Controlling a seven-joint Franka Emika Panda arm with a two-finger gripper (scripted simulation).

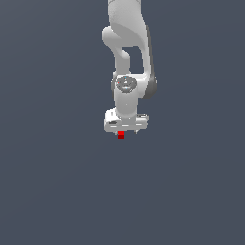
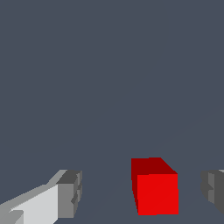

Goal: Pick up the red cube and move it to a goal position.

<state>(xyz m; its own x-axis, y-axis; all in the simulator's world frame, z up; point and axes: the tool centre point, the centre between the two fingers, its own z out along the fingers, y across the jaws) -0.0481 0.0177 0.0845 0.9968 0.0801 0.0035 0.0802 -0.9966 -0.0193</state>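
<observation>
We see the jaws spread apart, gripper (image 2: 142, 192) grasping nothing. The red cube (image 2: 155, 192) sits between the fingers (image 2: 70, 194), touching neither, near the centre of the exterior frame (image 1: 121, 135).

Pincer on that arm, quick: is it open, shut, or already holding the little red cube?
Pincer: open; the cube sits between its fingers, gaps on both sides, not gripped.

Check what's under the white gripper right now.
The small red cube sits between the open white gripper fingers, both pads apart from it. Its underside and any contact with the floor are hidden.
</observation>
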